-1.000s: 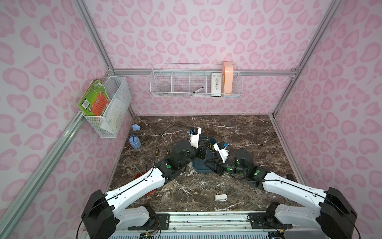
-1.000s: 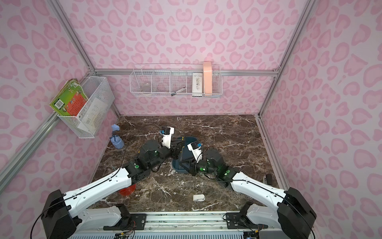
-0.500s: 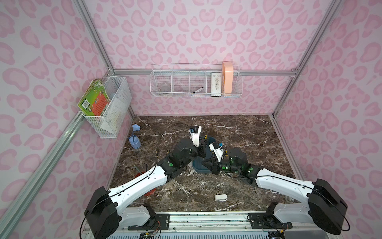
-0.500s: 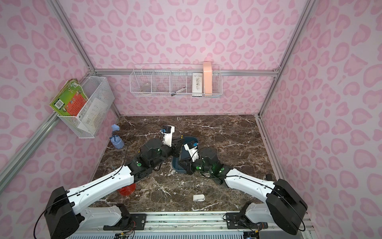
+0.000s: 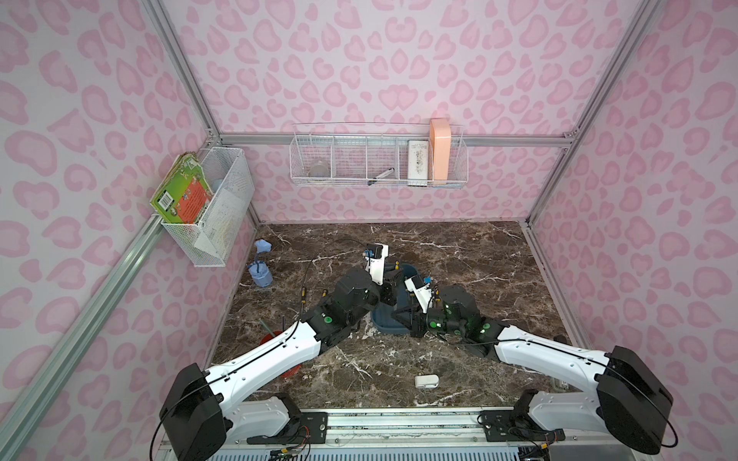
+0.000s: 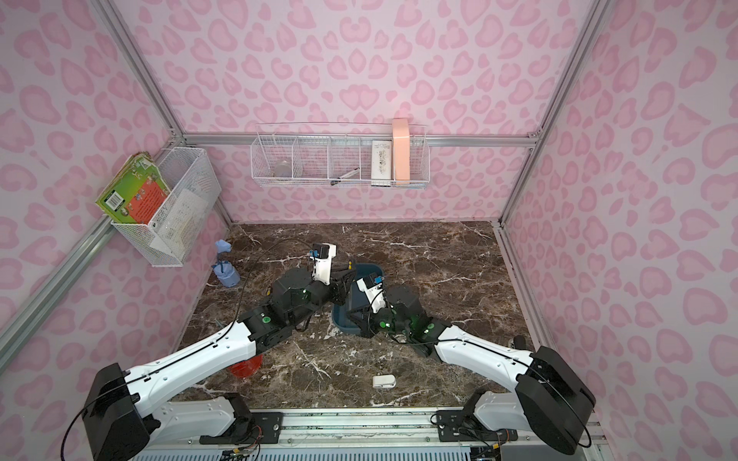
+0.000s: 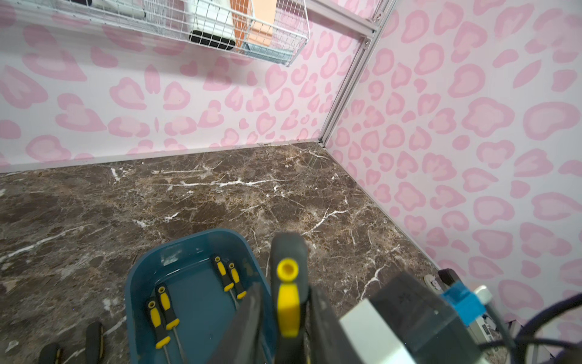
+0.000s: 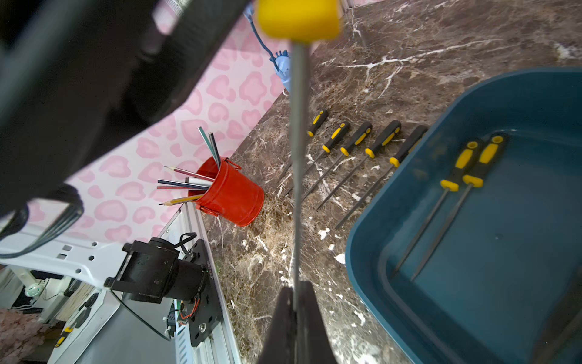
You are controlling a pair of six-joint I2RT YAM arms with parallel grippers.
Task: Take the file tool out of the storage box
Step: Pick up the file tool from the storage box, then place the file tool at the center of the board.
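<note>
in both top views the storage box point(image 5: 387, 326) lay under both arms; jaws hidden. left wrist view: your left gripper point(image 7: 286, 290) stood half open, loose astride the file tool point(image 7: 287, 302) handle. right wrist view: your right gripper point(image 8: 296, 294) was clamped on the shank, long axis upright, across its jaws, beside the box rim.

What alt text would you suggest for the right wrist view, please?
The right gripper is shut on the thin metal shaft of a file tool. Five more files lie in a row on the marble table beside the teal storage box, with two others in view inside.
</note>
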